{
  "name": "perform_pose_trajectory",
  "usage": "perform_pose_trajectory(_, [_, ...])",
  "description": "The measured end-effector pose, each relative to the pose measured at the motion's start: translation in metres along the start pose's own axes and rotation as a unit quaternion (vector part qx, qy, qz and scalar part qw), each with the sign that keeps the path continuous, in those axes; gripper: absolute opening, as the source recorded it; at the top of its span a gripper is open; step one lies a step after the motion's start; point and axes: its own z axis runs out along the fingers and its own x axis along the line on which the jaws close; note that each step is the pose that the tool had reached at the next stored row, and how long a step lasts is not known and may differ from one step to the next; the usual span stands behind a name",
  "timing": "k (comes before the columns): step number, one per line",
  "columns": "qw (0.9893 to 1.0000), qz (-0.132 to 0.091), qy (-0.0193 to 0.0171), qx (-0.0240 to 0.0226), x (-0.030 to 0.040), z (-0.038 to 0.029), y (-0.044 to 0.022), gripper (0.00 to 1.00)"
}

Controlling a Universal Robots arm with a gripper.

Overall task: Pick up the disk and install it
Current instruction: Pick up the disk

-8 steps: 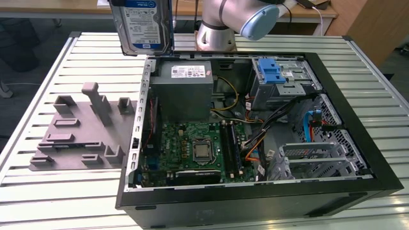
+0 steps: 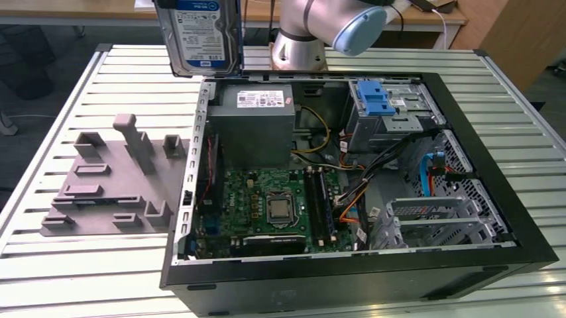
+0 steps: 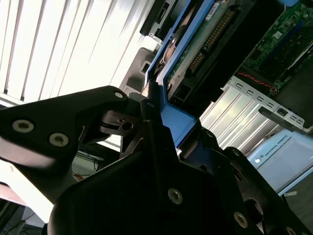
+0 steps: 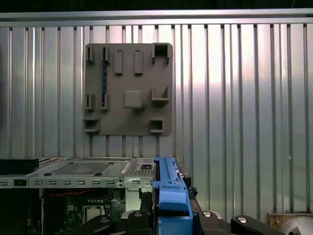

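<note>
The disk (image 2: 201, 36), a flat rectangular silver hard drive with a white-and-blue label clipped in a blue plastic carrier frame, is held upright in the air. In the exterior view it is seen above the far left corner of the open black computer case (image 2: 354, 278), with its label turned toward the camera. In the second wrist view the black gripper (image 3: 154, 105) is seen clamped on the disk, its jaws closed against either side of the blue frame's edge, and the green circuit-board underside of the drive is seen stretching away from it. In the first wrist view the blue edge of the frame is seen rising from the dark gripper body. The case is laid on its side with the panel off, on a slatted aluminium table (image 2: 71, 265). Inside it, a grey power supply box (image 2: 252, 126) is seen at the far left, a green motherboard (image 2: 265, 199) nearer, a metal drive bay with a blue latch (image 2: 380, 103) at the far right, and a perforated silver drive cage (image 2: 438, 222) at the near right. A grey moulded fixture plate (image 2: 106, 179) is laid on the table at the exterior view's left of the case, well apart from the disk. The silver robot arm (image 2: 309, 33) with a blue joint cap is mounted just beyond the far wall of the case.
</note>
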Motion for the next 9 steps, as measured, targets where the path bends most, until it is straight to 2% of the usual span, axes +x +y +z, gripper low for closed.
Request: perform_pose_trajectory(9, [1.0000,0.000,0.0000,0.0000,-0.0001,-0.0001,-0.0056,0.36])
